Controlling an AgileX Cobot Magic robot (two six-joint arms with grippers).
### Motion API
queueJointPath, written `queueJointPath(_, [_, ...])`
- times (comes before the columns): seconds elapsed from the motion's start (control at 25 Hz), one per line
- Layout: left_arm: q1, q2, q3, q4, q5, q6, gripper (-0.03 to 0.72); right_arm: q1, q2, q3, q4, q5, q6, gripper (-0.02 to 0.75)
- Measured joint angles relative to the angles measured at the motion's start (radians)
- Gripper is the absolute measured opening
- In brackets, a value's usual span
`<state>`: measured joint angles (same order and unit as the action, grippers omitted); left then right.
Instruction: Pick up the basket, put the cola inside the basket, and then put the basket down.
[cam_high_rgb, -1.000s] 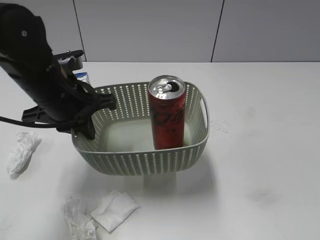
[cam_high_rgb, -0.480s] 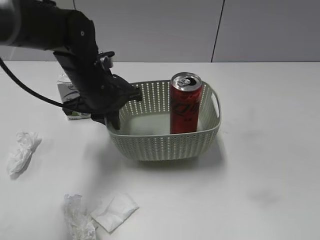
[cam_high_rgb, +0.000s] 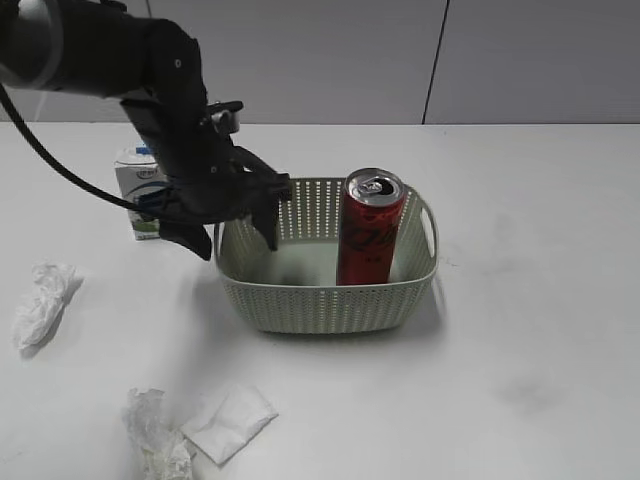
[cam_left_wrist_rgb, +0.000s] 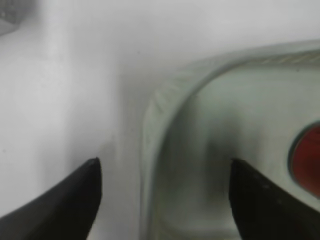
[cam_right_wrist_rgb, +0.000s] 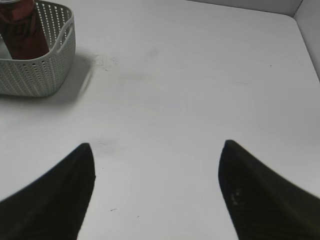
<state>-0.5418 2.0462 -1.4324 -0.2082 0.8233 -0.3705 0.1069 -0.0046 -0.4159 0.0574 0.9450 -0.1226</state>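
The pale green basket (cam_high_rgb: 320, 305) rests on the white table, with the red cola (cam_high_rgb: 370, 235) standing upright inside at its right end. My left gripper (cam_high_rgb: 238, 235) is open, one finger outside and one inside the basket's left wall. In the left wrist view the left gripper (cam_left_wrist_rgb: 162, 167) straddles the blurred basket rim (cam_left_wrist_rgb: 155, 110), and the cola's (cam_left_wrist_rgb: 309, 160) edge shows at right. My right gripper (cam_right_wrist_rgb: 157, 150) is open and empty over bare table, with the basket (cam_right_wrist_rgb: 35, 75) and cola (cam_right_wrist_rgb: 22, 30) far off at upper left. It is out of the exterior view.
A white-and-blue milk carton (cam_high_rgb: 135, 190) stands just left of the basket, behind my left arm. Crumpled tissues lie at the left (cam_high_rgb: 40, 300) and front left (cam_high_rgb: 160, 440), with a flat tissue (cam_high_rgb: 232, 420) beside them. A wall runs behind the table.
The basket with the cola has come down and away from the camera and now sits on the table. My left gripper's fingers have spread apart at the basket's wall.
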Motion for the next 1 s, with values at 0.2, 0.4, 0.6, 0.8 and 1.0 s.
queueJointPath(0.2, [0.016,-0.028,-0.092,-0.003,0.134,0.072,0.68,0.0,0.0,0.0,0.0,0.0,0.001,0.585])
queueJointPath(0.4, [0.082,-0.1,-0.186,0.004,0.268,0.138,0.681,0.0,0.0,0.0,0.0,0.0,0.001,0.585])
queueJointPath(0.6, [0.22,-0.185,-0.199,0.022,0.367,0.212,0.678,0.0,0.0,0.0,0.0,0.0,0.001,0.585])
queueJointPath(0.8, [0.347,-0.259,-0.177,0.157,0.388,0.272,0.656,0.0,0.0,0.0,0.0,0.0,0.001,0.585])
queueJointPath(1.0, [0.453,-0.393,-0.066,0.208,0.39,0.298,0.636,0.0,0.0,0.0,0.0,0.0,0.001,0.585])
